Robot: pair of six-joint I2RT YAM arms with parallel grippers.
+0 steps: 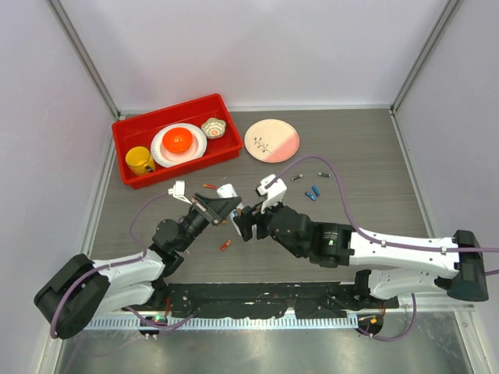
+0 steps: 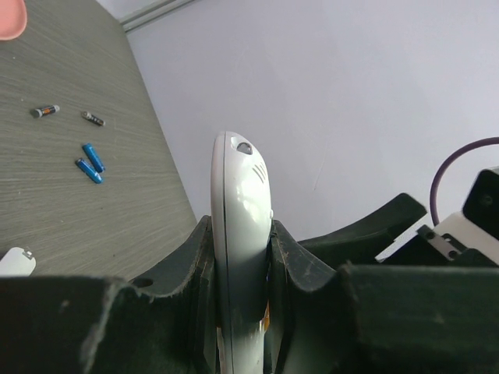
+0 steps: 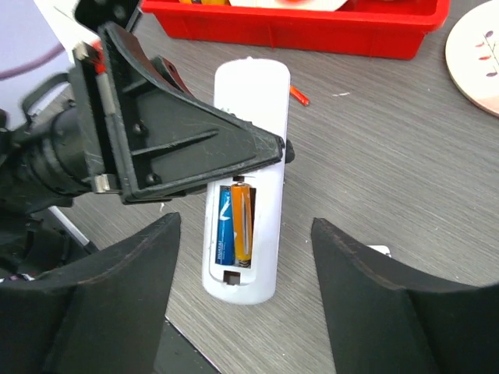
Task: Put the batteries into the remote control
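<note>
- The left gripper (image 3: 269, 149) is clenched on the remote control (image 3: 251, 93). It grips the slim white body across its edges and holds it off the table (image 1: 374, 148), back side up toward the right arm.
- The remote's battery bay (image 3: 234, 226) is uncovered, with a blue cell (image 3: 224, 230) and an orange cell (image 3: 242, 222) lying side by side in it. Both slots look filled, so the loading itself seems about done (whether each cell is pressed fully home, I cannot tell).
- The right gripper (image 1: 248, 224) hangs just above that bay, fingers spread wide and holding nothing.
- An orange-red battery (image 1: 226, 245) lies loose on the table below the two grippers.
- Further right, well apart from the remote, a pair of blue batteries (image 1: 312, 193) lies on the table, with two darker cells (image 1: 296, 178) near them. These look like spares.
- What is left, by my reading: check that the cells are seated, and perhaps refit a cover, which I cannot pick out with confidence.
</note>
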